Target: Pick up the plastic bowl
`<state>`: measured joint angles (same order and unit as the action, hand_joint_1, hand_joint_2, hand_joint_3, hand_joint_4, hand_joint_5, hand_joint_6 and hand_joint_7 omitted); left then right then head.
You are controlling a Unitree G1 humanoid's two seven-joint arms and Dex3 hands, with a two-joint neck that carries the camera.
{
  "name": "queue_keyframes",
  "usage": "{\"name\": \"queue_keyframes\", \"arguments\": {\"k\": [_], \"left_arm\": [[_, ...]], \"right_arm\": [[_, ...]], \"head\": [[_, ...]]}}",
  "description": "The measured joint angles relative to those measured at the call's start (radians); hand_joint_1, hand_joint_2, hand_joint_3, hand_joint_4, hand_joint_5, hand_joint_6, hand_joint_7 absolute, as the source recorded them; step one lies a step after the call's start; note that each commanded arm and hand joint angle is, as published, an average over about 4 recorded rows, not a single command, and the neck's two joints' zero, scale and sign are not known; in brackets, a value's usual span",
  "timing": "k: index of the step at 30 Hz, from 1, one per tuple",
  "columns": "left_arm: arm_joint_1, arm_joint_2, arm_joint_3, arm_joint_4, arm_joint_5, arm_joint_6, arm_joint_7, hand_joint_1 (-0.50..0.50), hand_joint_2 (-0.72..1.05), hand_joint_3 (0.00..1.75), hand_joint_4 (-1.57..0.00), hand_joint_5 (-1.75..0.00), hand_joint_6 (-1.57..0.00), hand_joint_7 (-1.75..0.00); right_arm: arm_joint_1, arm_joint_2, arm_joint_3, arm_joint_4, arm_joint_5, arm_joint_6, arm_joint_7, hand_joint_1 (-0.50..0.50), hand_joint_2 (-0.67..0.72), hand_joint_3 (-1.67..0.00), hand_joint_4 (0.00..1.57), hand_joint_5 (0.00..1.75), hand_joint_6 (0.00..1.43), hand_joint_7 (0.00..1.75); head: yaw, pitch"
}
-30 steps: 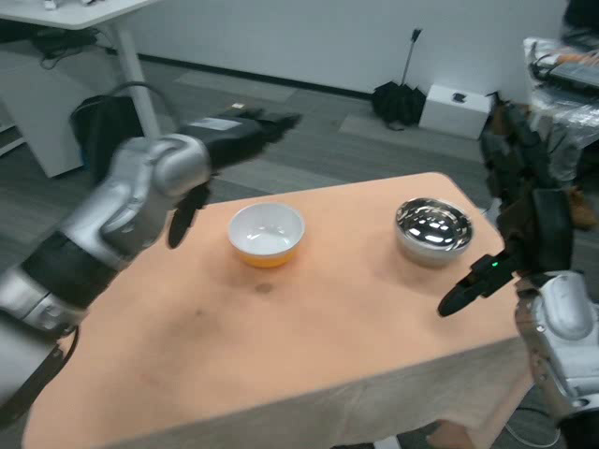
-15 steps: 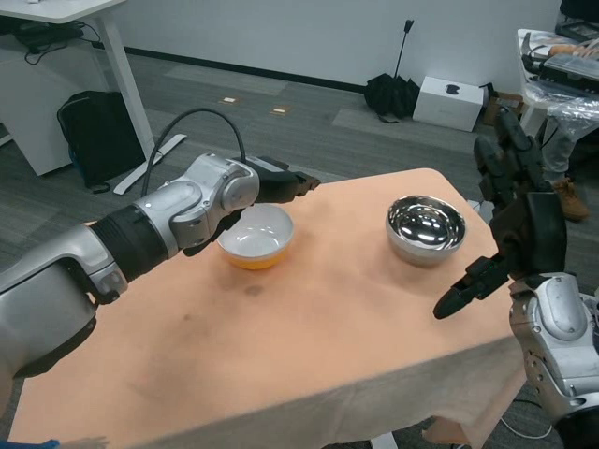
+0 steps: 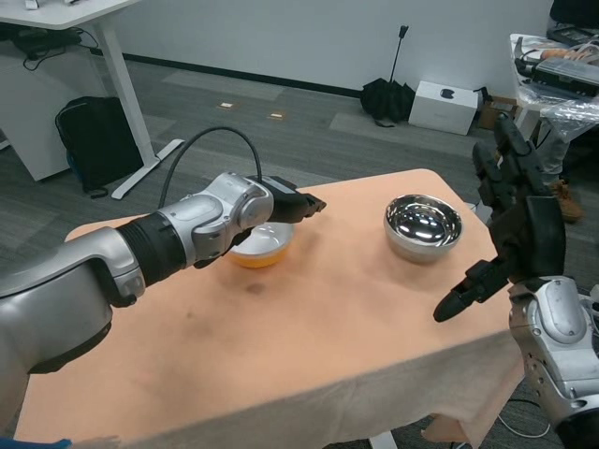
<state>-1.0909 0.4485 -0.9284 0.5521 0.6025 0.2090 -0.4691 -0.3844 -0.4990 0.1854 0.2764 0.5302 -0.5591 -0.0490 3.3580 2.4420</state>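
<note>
Plastic bowl: I see the plastic bowl (image 3: pixel 264 247), white inside and orange outside, just left of the frame's centre on the orange tablecloth (image 3: pixel 309 346), upright and partly hidden by my left forearm.
Left hand: my left hand (image 3: pixel 285 205) reaches in from the left of the frame and lies over the bowl's far rim, fingers stretched toward the right. I cannot tell whether they touch the rim or grip anything.
Right hand: my right hand (image 3: pixel 515 220) stands upright at the right edge of the frame, off the table's right side, fingers pointing up and holding nothing, thumb pointing down-left.
Metal bowl: a shiny metal bowl (image 3: pixel 423 225) sits right of centre, well apart from the plastic bowl.
Background: a black bag (image 3: pixel 94 140) in the upper left, a white box (image 3: pixel 446 106) at upper right.
</note>
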Motion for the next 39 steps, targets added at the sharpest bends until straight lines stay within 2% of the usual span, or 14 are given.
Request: {"name": "queue_keyframes", "arguments": {"k": [10,16,22,33,39], "left_arm": [[0.0,-0.001,-0.003,-0.002,-0.004,0.072,-0.015,-0.48,-0.72,0.09,0.0,0.0,0.0,0.0],[0.009,0.001,0.044,-0.015,0.006,0.091,-0.027,-0.48,-0.72,0.09,0.0,0.0,0.0,0.0],[0.035,0.006,0.088,-0.03,0.018,0.11,-0.028,-0.48,-0.72,0.09,0.0,0.0,0.0,0.0],[0.1,0.01,0.107,-0.064,0.027,0.134,-0.037,-0.48,-0.72,0.09,0.0,0.0,0.0,0.0],[0.111,0.01,0.111,-0.064,0.026,0.137,-0.037,-0.5,-0.72,0.09,0.0,0.0,0.0,0.0]], "right_arm": [[0.0,-0.009,0.005,0.0,0.014,-0.002,0.0,-0.38,0.72,0.0,0.0,0.0,0.0,0.0],[0.0,-0.011,0.008,0.001,0.019,-0.003,0.001,-0.38,0.72,0.0,0.0,0.0,0.0,0.0],[0.0,-0.012,0.009,0.002,0.02,-0.003,0.001,-0.38,0.72,0.0,0.0,0.0,0.0,0.0],[0.0,-0.012,0.013,0.003,0.022,-0.003,0.001,-0.38,0.72,0.0,0.0,0.0,0.0,0.0],[-0.001,-0.012,0.023,0.004,0.023,-0.003,0.001,-0.38,0.72,0.0,0.0,0.0,0.0,0.0]], "head": [[0.007,-0.007],[0.01,-0.009],[0.012,-0.012],[0.024,-0.026],[0.029,-0.026]]}}
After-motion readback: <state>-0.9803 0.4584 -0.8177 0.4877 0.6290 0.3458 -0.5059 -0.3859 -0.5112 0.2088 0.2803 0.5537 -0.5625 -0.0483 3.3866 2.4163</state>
